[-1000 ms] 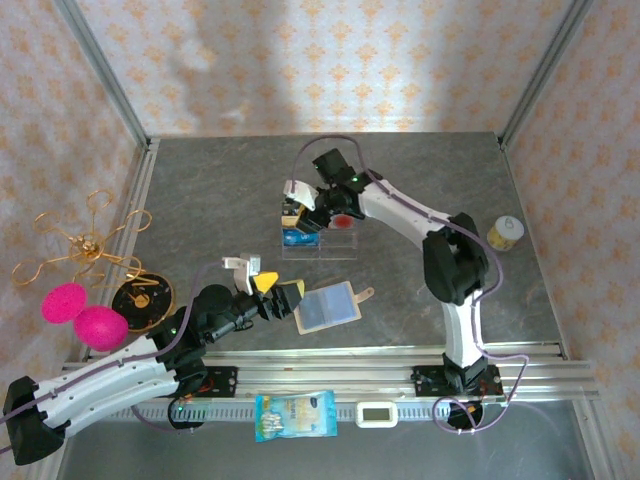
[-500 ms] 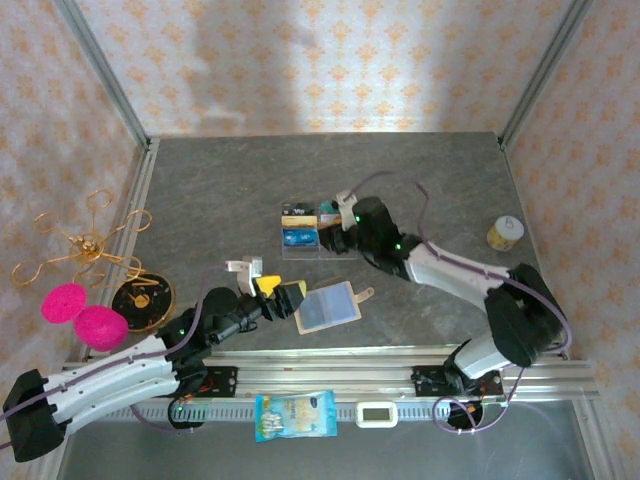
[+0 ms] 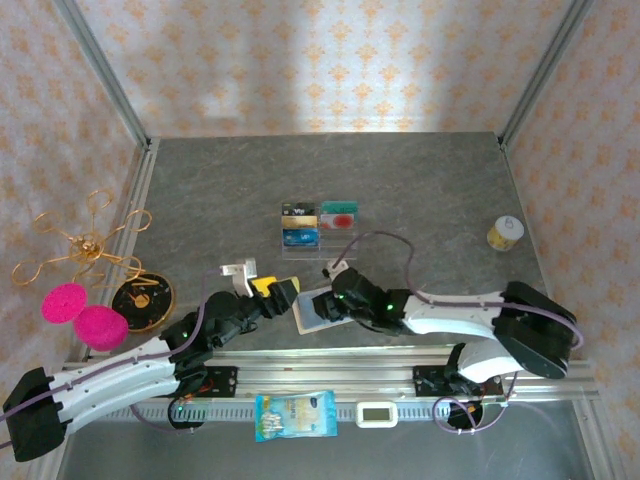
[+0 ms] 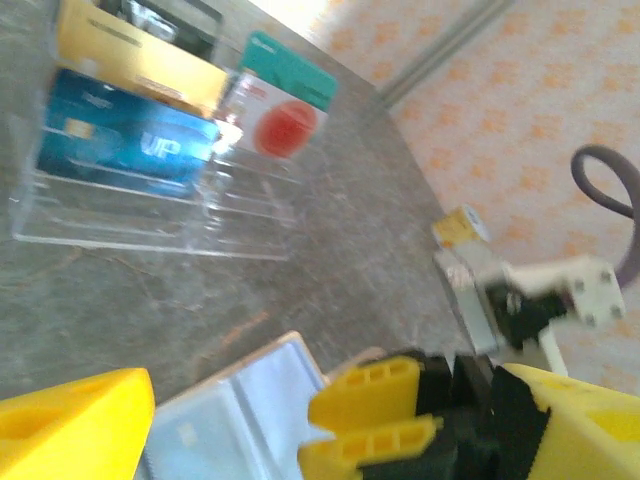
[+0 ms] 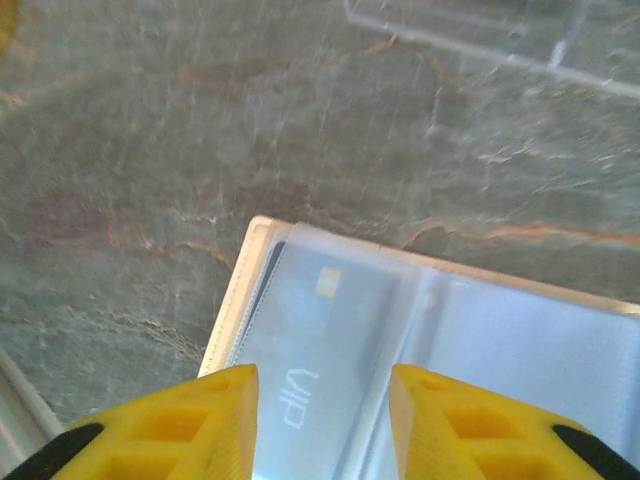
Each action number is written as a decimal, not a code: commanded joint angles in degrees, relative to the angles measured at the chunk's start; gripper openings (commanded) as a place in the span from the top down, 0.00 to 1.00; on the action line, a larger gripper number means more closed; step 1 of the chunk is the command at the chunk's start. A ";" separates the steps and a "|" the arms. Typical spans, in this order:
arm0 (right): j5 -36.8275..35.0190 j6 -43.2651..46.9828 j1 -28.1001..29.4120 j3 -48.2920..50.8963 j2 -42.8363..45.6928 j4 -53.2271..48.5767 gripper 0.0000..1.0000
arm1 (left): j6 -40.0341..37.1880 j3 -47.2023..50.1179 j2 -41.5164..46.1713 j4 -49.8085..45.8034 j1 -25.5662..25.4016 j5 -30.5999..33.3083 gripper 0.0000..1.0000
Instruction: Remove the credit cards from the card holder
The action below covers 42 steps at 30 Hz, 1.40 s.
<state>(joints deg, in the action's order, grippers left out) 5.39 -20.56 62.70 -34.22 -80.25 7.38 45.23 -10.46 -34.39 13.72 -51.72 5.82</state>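
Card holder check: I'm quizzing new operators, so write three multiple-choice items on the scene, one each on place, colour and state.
1. Where on the table does the card holder lie?
A) far left corner
B) near edge, between left claw and right claw
C) far right corner

2. What colour is the card on the clear rack's front left step?
A) blue
B) pink
C) orange

3. How is the card holder?
A) snapped shut
B) open, a card in a pocket
C) standing on edge

B: the top view shows it there.
A: the left wrist view shows the blue card.
B: the right wrist view shows the pocketed card under clear plastic.
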 commanded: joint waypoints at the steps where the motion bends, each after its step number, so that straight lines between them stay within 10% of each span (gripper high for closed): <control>1: -6.03 -0.66 1.96 -3.31 -3.52 0.05 0.62 | 1.81 -3.20 -0.34 -5.68 0.39 6.64 0.14; 19: -11.29 1.12 5.86 -10.46 -16.83 -6.68 0.63 | 2.25 -5.45 -4.78 -9.50 0.45 7.20 0.30; 24: -11.33 0.48 6.04 -10.68 -17.88 -7.06 0.77 | 1.70 -6.00 -6.83 -9.94 0.44 6.20 0.36; 28: -13.86 -2.33 6.10 -8.10 -14.55 -3.16 1.00 | 1.31 -6.39 -9.77 -9.98 0.48 4.87 0.49; 42: -16.64 -10.58 6.05 -1.04 -4.59 8.55 1.00 | -1.04 -9.26 -26.94 -3.17 0.31 -5.13 0.97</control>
<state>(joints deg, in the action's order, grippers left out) -7.55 -28.56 68.49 -36.03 -86.61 13.74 45.87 -17.56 -59.29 7.70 -51.62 3.75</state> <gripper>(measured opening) 0.026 0.041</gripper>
